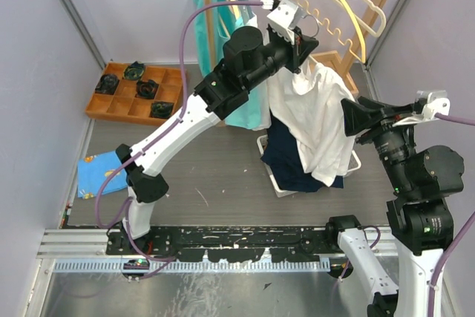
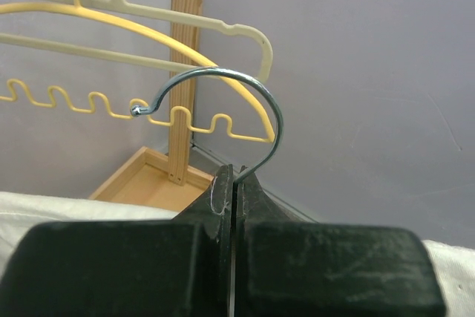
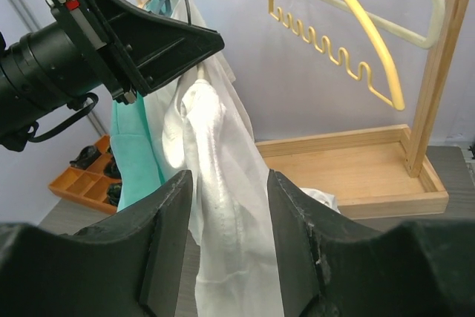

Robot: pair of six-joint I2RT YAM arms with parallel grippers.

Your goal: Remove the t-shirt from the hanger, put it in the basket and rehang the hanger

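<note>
A white t-shirt (image 1: 315, 120) hangs from a pale hanger, draped down over the basket. My left gripper (image 1: 300, 46) is raised by the rack and shut on the stem of the hanger's metal hook (image 2: 215, 70), which curves up above the jaws (image 2: 233, 176). Most of the rest of the hanger is hidden under the cloth. My right gripper (image 1: 355, 118) is at the shirt's right side. In the right wrist view its jaws (image 3: 228, 183) stand apart with a fold of the t-shirt (image 3: 223, 154) hanging loose between them, not pinched.
A wooden rack (image 1: 209, 27) holds a teal garment (image 1: 245, 109) and yellow and cream hangers (image 1: 349, 12). A white basket (image 1: 276, 183) with navy cloth sits under the shirt. An orange compartment tray (image 1: 137, 90) and a blue cloth (image 1: 104, 172) lie at the left.
</note>
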